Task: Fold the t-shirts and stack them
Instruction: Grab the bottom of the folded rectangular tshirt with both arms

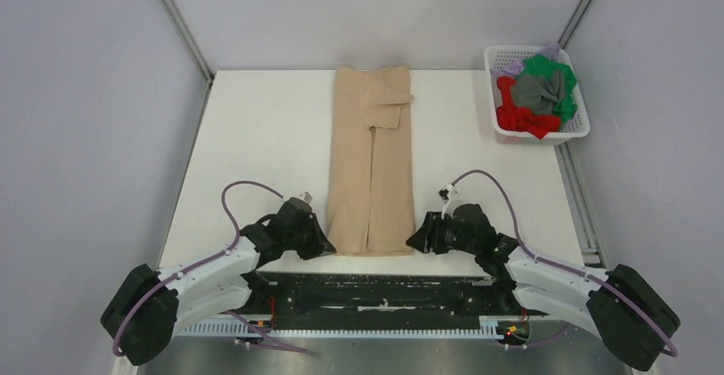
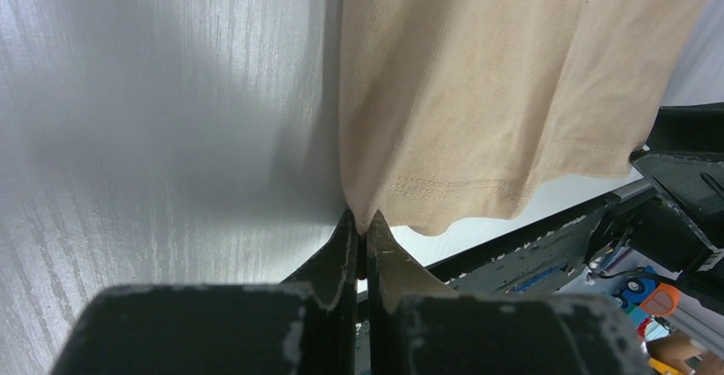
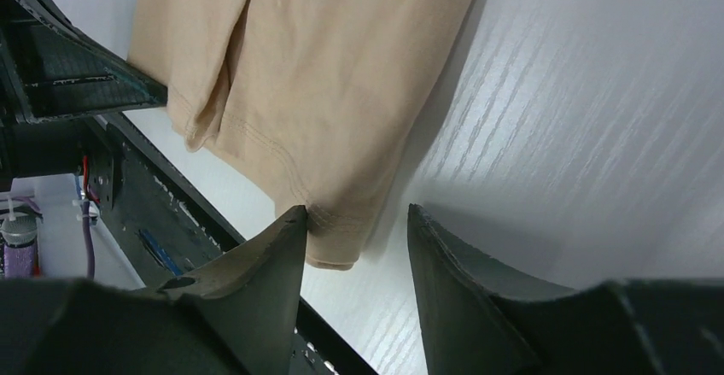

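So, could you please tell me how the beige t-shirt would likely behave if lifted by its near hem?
The beige t-shirt would probably go limp and sag, since it lies flat as thin folded cloth. Its folded sleeve might fall open. It looks light, so a push would likely bunch it.

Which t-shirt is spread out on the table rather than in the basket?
The beige t-shirt, folded into a long strip on the table. The red, green, grey and lavender ones lie crumpled in the white basket.
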`<state>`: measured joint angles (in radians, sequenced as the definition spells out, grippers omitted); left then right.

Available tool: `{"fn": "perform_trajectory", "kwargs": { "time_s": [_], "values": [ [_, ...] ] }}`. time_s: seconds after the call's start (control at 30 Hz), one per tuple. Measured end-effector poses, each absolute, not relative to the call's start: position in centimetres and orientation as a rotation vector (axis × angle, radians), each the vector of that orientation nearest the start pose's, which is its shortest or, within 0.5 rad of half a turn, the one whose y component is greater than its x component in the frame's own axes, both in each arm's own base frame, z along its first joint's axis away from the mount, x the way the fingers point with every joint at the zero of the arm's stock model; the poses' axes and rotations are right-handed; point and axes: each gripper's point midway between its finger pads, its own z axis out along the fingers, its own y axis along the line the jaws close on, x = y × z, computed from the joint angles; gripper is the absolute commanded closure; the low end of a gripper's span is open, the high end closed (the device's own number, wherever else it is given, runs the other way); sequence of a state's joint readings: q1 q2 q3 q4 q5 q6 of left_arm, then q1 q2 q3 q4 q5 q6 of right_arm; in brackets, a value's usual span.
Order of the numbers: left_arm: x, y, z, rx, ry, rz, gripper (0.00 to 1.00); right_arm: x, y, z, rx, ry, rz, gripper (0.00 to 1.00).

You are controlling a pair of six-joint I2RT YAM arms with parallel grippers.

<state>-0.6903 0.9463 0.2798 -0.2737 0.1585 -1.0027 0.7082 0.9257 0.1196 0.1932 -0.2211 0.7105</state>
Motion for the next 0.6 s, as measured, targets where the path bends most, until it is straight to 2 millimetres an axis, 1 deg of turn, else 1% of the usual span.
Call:
{"fn": "perform_trajectory", "kwargs": {
  "time_s": [0.17,0.3,0.37,0.47,0.6],
  "values": [
    [12.8,-18.6,1.5,-0.362,2.703,-0.810,0.98,14.3,21.8,2.2,-0.143,2.375,1.019,0.63],
    [12.5,-18.5,1.5,-0.371,2.705,-0.811,0.98,13.7,22.1,1.9,-0.165,2.392,1.033,0.81],
    [12.4,-18.4,1.5,-0.376,2.705,-0.814,0.98,13.1,22.2,1.6,-0.178,2.403,1.038,0.87],
    [12.1,-18.3,1.5,-0.392,2.699,-0.833,0.98,12.6,22.1,1.4,-0.193,2.412,1.037,0.93],
    [11.3,-17.8,1.7,-0.399,2.697,-0.841,0.98,11.8,22.3,1.5,-0.229,2.417,1.049,0.94]
  ]
}}
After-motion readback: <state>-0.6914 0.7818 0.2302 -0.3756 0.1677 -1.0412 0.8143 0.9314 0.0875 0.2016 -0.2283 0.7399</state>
